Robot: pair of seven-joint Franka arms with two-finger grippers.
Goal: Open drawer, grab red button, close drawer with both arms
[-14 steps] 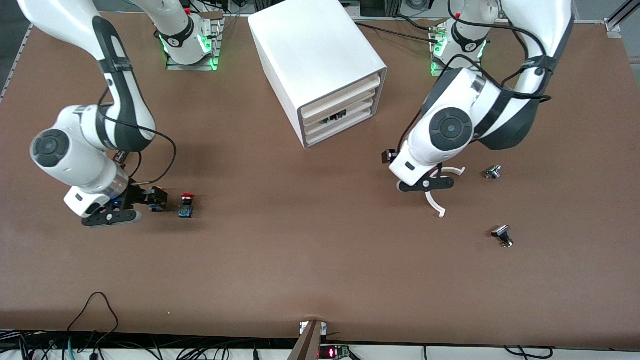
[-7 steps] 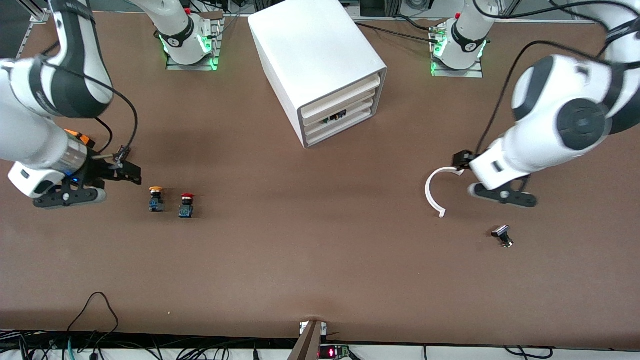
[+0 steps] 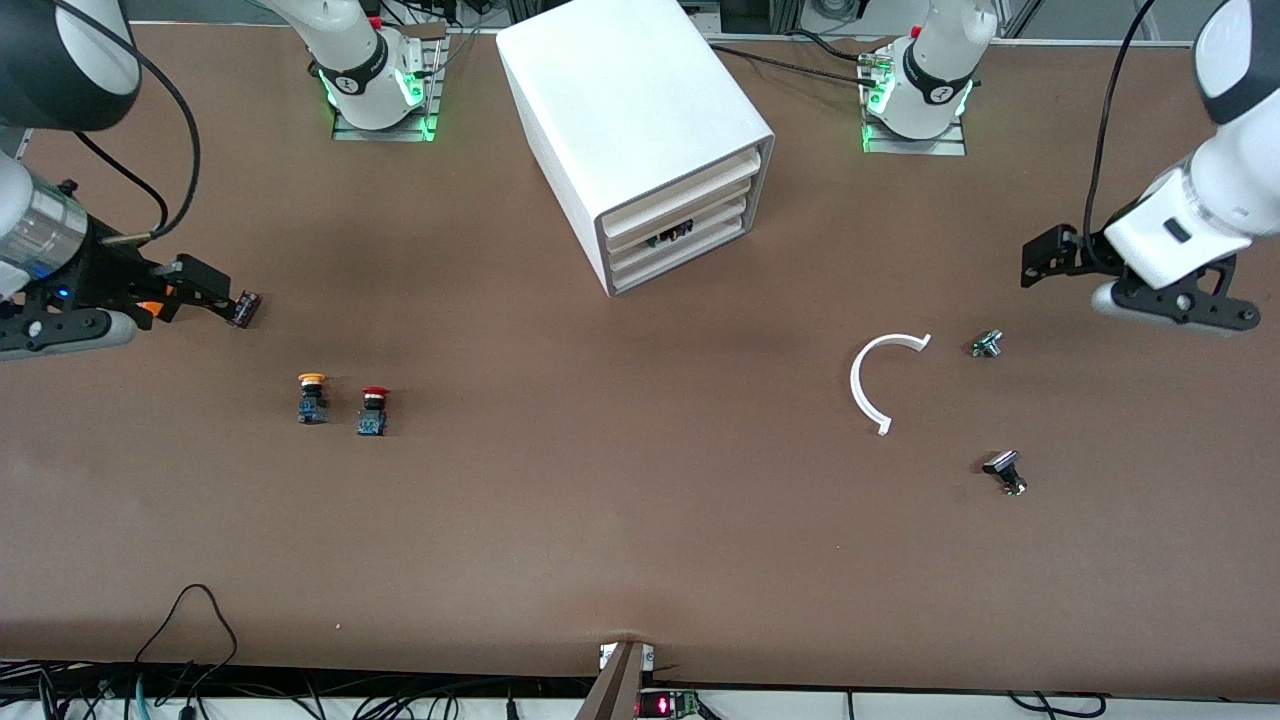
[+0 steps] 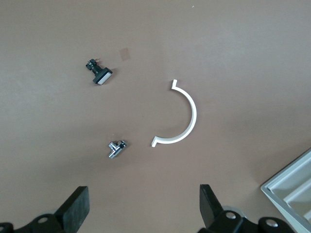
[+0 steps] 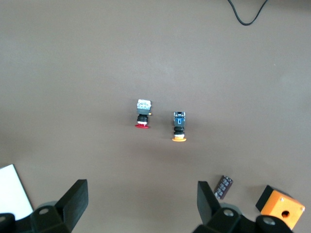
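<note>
The white cabinet [image 3: 640, 120] stands at the table's middle, near the bases. Its drawer [image 3: 672, 234] shows small dark parts at the front edge and sits almost flush with the other fronts. The red-capped button [image 3: 373, 410] stands on the table toward the right arm's end; it also shows in the right wrist view [image 5: 142, 115]. My right gripper [image 3: 205, 290] [image 5: 141, 201] is open and empty, above the table at the right arm's end, well apart from the button. My left gripper [image 3: 1045, 262] [image 4: 143, 208] is open and empty, above the left arm's end.
A yellow-capped button [image 3: 312, 398] stands beside the red one. An orange box [image 5: 282, 206] and a small dark cylinder [image 3: 247, 308] lie under the right gripper. A white arc [image 3: 878, 385], a metal part [image 3: 986, 344] and a black part [image 3: 1005, 472] lie toward the left arm's end.
Both arms swung outward. The right gripper left the yellow-capped button and moved to the right arm's end. The left gripper rose off the white arc toward the left arm's end.
</note>
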